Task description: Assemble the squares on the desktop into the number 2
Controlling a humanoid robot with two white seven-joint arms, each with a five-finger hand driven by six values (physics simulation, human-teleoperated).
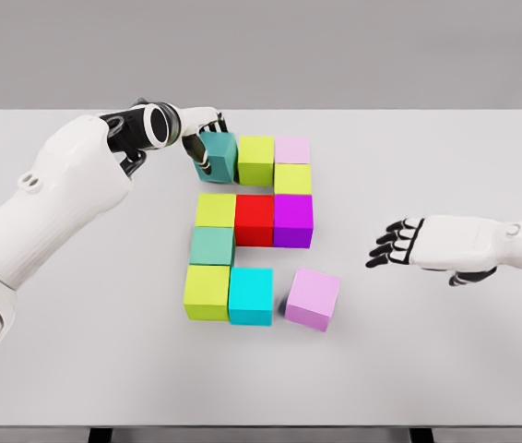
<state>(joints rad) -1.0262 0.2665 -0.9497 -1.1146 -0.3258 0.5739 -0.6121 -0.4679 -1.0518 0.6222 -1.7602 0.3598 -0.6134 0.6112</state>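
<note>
Eleven coloured cubes (pixel 255 220) are seen laid on a white desk (pixel 445 360), ten packed together and one pink cube (pixel 313 299) set slightly apart.

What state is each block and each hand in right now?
Left hand: shut on teal block.
Teal block: top-left of the figure, slightly tilted, beside lime block.
Pale pink block: in place, top-right.
Red block: in place, middle row.
Cyan block: in place, bottom row.
Loose pink block: rotated, apart from cyan block, not yet aligned.
Right hand: open, hovering right of the blocks, holding nothing.
</note>
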